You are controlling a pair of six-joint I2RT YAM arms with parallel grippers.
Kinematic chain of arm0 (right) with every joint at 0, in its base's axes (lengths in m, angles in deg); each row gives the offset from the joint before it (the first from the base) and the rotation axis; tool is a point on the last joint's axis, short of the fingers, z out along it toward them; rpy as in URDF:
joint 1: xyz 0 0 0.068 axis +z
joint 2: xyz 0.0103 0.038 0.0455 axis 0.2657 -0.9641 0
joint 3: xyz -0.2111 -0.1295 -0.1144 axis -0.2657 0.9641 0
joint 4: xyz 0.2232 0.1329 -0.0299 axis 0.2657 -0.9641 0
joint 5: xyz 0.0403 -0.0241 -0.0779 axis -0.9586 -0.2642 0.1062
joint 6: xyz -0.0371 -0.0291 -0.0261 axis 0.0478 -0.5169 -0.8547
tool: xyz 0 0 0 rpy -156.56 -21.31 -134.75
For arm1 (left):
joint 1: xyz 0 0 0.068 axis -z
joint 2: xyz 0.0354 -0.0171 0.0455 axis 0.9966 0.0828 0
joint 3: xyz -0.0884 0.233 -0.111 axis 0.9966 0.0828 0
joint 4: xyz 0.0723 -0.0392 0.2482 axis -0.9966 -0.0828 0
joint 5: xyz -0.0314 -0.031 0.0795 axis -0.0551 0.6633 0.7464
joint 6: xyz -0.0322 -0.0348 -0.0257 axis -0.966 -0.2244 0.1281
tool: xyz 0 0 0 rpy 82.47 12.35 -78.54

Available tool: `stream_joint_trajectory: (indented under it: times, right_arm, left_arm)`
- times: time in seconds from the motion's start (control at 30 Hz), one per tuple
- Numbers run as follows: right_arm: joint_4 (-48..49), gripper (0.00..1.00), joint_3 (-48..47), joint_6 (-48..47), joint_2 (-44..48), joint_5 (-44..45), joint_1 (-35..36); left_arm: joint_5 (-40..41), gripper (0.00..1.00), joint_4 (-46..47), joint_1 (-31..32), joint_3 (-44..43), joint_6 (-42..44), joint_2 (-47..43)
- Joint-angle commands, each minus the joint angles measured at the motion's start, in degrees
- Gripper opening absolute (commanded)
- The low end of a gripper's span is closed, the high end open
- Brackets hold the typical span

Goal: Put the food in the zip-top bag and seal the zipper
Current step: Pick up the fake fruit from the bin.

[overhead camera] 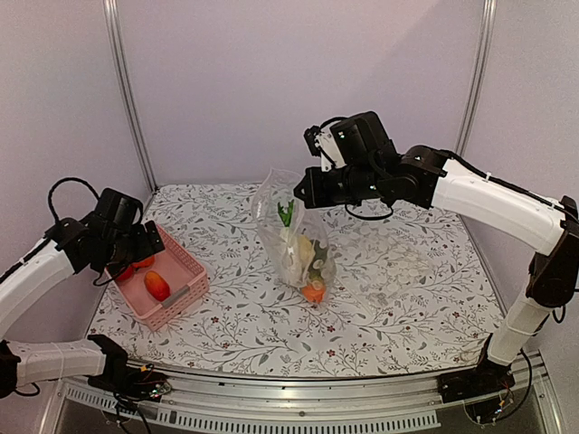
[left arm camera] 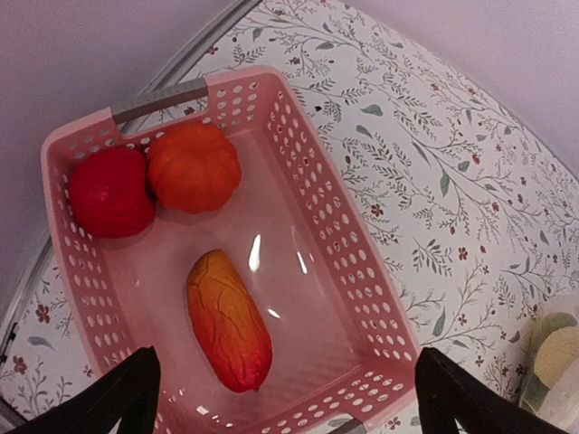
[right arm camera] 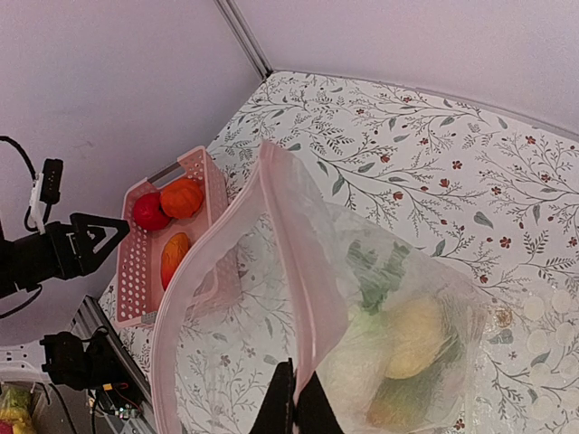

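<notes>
The zip-top bag point(overhead camera: 294, 237) hangs upright in mid-table with its mouth open. It holds a white radish with green leaves point(overhead camera: 287, 217), a yellow piece point(right arm camera: 412, 336) and an orange piece point(overhead camera: 314, 291). My right gripper point(overhead camera: 303, 192) is shut on the bag's zipper rim point(right arm camera: 289, 271) and holds it up; in the right wrist view point(right arm camera: 294, 409) the jaws are pressed together on the strip. A red fruit point(left arm camera: 110, 192), an orange fruit point(left arm camera: 193, 166) and a long orange-red fruit point(left arm camera: 228, 318) lie in the pink basket point(left arm camera: 312, 181). My left gripper point(left arm camera: 289, 402) is open and empty above the basket's near end.
The pink basket point(overhead camera: 181, 262) sits at the table's left edge, left of the bag. Metal posts point(overhead camera: 127, 90) stand at the back corners against the walls. A metal rail point(overhead camera: 298, 398) runs along the front edge. The flowered cloth point(overhead camera: 407, 271) covers the table.
</notes>
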Motion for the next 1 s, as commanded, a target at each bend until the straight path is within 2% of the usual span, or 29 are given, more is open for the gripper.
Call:
stream_joint_trajectory:
  times: [0.0,0.27,0.4,0.57,0.97]
  right_arm:
    - [1.04,0.00,-0.01,0.08,-0.30,0.45,-0.10]
    - [1.23,0.00,0.09,0.09,-0.31,0.21,-0.07]
    - [1.28,0.00,0.09,0.19,-0.34,0.21,-0.10]
    - [1.35,0.00,0.01,0.19,-0.48,0.03,-0.12]
    - [1.25,0.00,0.00,0.19,-0.48,0.23,-0.10]
  left_arm:
    - [0.19,0.97,2.32,-2.29,5.51,-7.01,-0.86]
    - [-6.79,0.92,7.99,-8.10,13.20,-8.69,0.16]
    - [-10.83,0.85,11.28,-10.68,15.98,-7.79,1.11]
    - [-16.71,0.83,14.84,-13.42,18.17,-5.91,4.58]
    - [-20.71,0.71,18.89,-15.96,19.42,-1.89,10.80]
